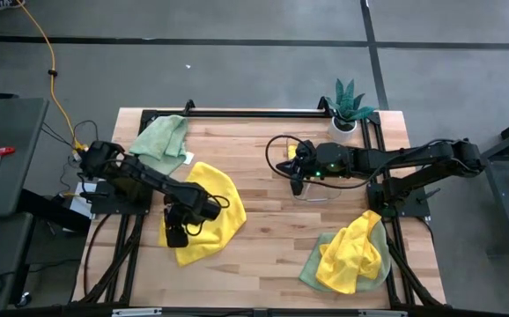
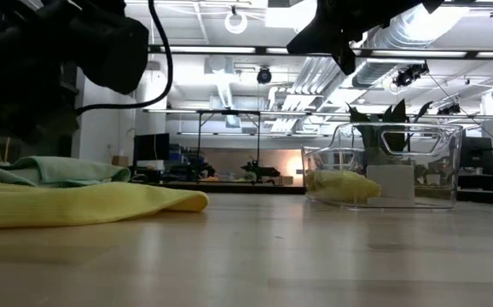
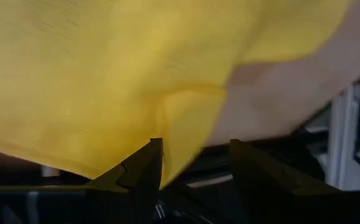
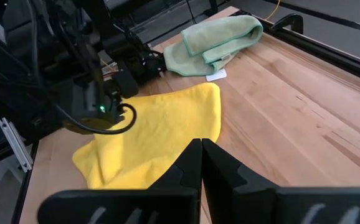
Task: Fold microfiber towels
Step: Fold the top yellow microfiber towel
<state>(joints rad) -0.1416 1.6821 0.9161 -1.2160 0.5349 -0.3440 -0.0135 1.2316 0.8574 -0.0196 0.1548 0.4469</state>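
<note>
Wooden table (image 1: 263, 220): left gripper (image 1: 177, 236) hovering parted over yellow towel (image 1: 215, 198), gripping nothing; right gripper (image 1: 297, 183) hanging clenched, empty, beside clear bin (image 2: 383, 166).

We find one spread towel (image 1: 209, 211) on the table's (image 1: 263, 255) left half, with the left gripper (image 1: 177, 234) over its near left part. Behind it, at the far left corner, lies a bunched towel (image 1: 162, 141). A potted plant (image 1: 350, 107) stands at the far right. Before the plant sits a clear bin (image 2: 383, 166) with what seems a rolled towel (image 2: 342, 185) inside; the right gripper (image 1: 297, 183) hangs just left of it. At the near right, one crumpled towel (image 1: 353, 251) lies on another (image 1: 312, 264).
</note>
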